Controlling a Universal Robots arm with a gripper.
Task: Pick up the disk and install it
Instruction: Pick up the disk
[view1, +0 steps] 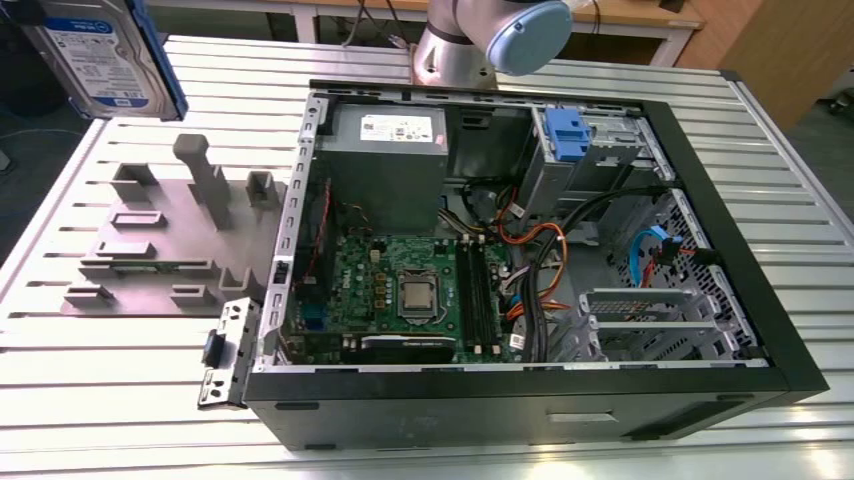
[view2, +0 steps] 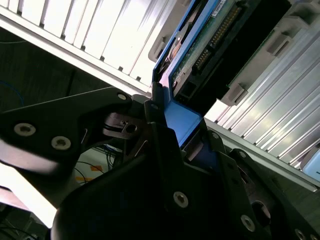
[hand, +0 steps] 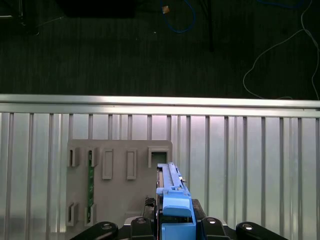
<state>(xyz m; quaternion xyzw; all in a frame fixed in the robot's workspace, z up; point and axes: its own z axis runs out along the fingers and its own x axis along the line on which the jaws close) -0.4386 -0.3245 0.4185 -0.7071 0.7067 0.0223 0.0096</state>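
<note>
Right now the disk (view1: 100, 55) hangs in the air, well clear of the open computer case (view1: 467, 405). It is on the side of the case where the grey rack (view1: 160, 240) lies on the desk (view1: 120, 400). In the exterior view its white-and-blue label faces the camera. The arm (view1: 487, 40) stands behind the case's far wall.

In the second wrist view the claw (view2: 182, 125) is clamped on the blue tab at the end of the disk, with 1 black finger (view2: 156, 112) pressed to each flank of the tab. The first wrist view shows the same hold from above. There the disk stands edge-on over the grey rack, with the blue tab between the claw's 2 fingers.

The disk looks stiff and rather dense for its size, with smooth metal faces that would slip under a light hold. I judge it fragile too. The second wrist view shows a bare circuit board and a row of connector pins on 1 face, and these should take no pressure and no knocks. The blue tab and the blue side rails look like the safe places to take hold. The tab is plastic, though, and the whole weight hangs from that 1 end, so it may flex or swing.

Inside the case, a blue caddy (view1: 567, 135) sits in the far corner, across a wide gap from the grey power-supply box (view1: 387, 160).
</note>
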